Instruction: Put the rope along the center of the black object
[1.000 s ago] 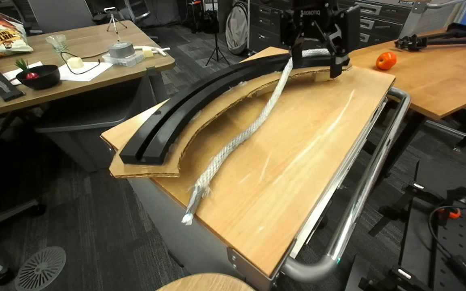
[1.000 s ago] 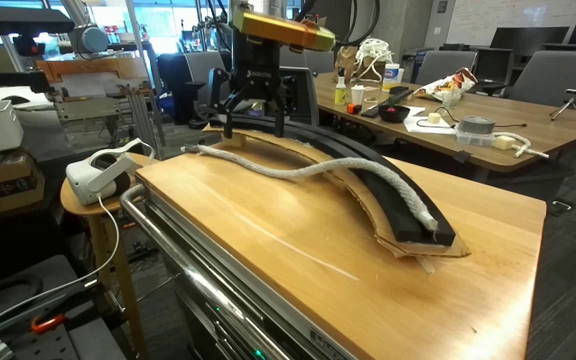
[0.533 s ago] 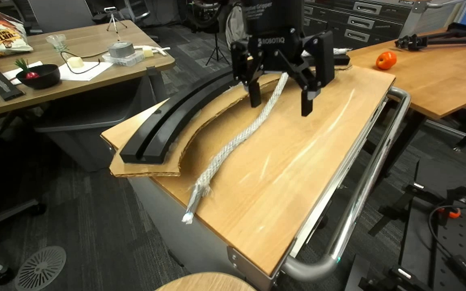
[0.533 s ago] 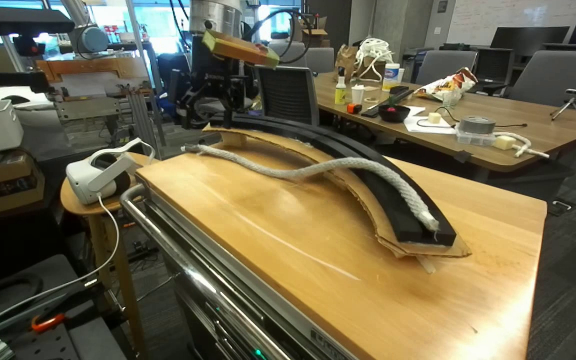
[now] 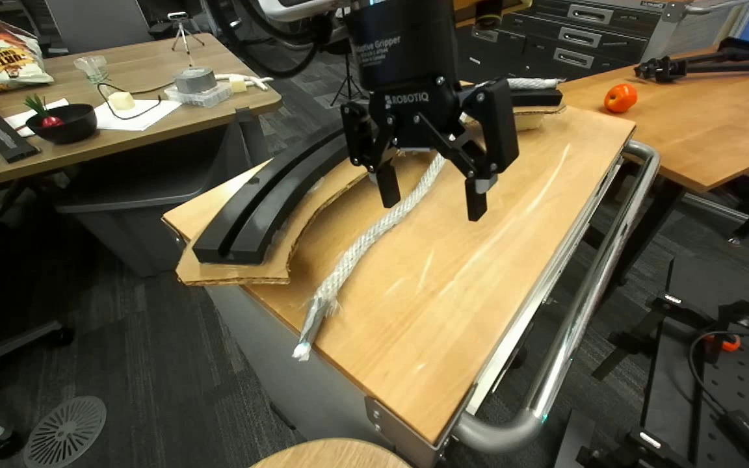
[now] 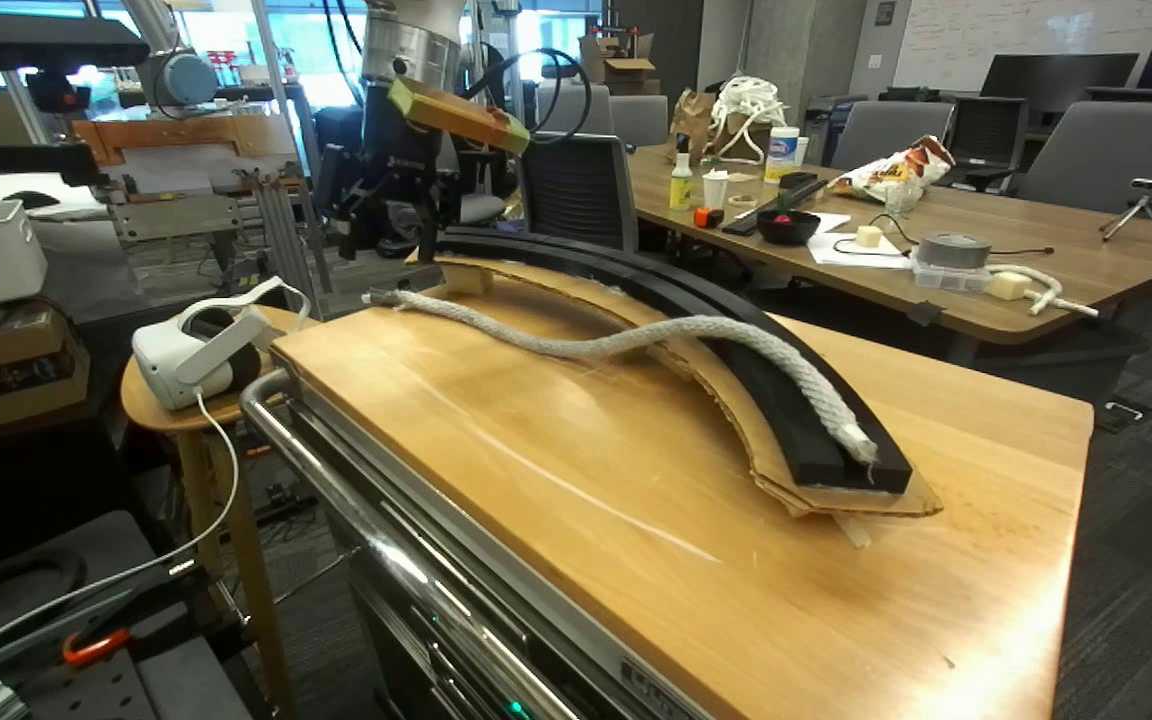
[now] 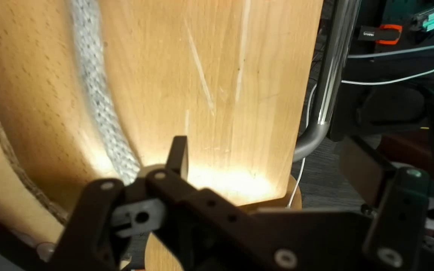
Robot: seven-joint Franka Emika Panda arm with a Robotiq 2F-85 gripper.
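Off the inside curve of the black track [image 5: 287, 190], the gripper [image 5: 433, 209] hangs above the table [image 5: 452, 312], jaws spread wide, nothing between them. It's no longer in close by the track like a second ago; it's out past the inner side now, while the rope [image 5: 381, 226] looks unchanged. In an exterior view one rope end [image 6: 848, 432] lies along the track, roughly down the middle (can't tell if it's seated), then the rope peels away over the inner edge, and the taped tail [image 5: 311, 322] is out on the table, apart from the track. So imo the task's only partly done, and this shift probably sets up grabbing the loose stretch next.
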